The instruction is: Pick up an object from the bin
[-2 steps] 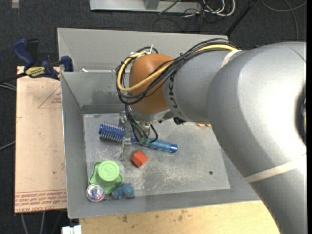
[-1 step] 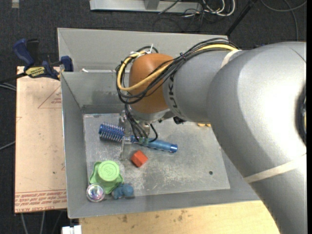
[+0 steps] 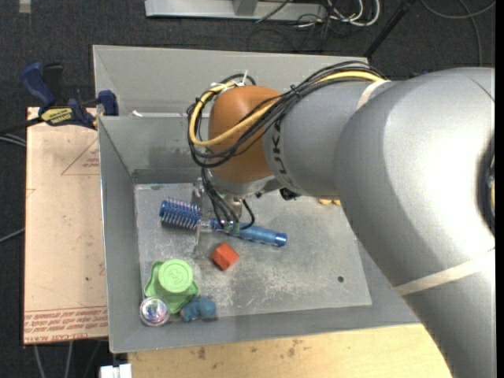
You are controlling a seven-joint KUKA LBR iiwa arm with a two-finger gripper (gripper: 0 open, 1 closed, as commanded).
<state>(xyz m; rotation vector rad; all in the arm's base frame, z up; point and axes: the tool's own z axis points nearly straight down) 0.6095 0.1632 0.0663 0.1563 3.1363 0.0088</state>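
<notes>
Fingers (image 3: pixel 216 220) low over a blue hairbrush (image 3: pixel 179 213) lying mid-bin.
Whether they are apart or together cannot be told. 1 red block (image 3: pixel 225 256) lies just beside the brush's handle; a green cup (image 3: pixel 173 280), small blue lump (image 3: pixel 198 309) and shiny ball (image 3: pixel 154 312) cluster near the front-left corner of the bin (image 3: pixel 315 278).

We see a blue hairbrush (image 3: pixel 179 213) lying flat on the floor of the bin (image 3: pixel 315 274), directly beneath the end effector (image 3: pixel 214 216). Its bristled head, with dark-blue rows of fine teeth, juts out on the end effector's side toward the view's left. Its smooth, rounded handle runs out the opposite way, angled slightly toward the near wall. The brush's middle is hidden under the end effector, so we cannot tell whether they touch.
</notes>
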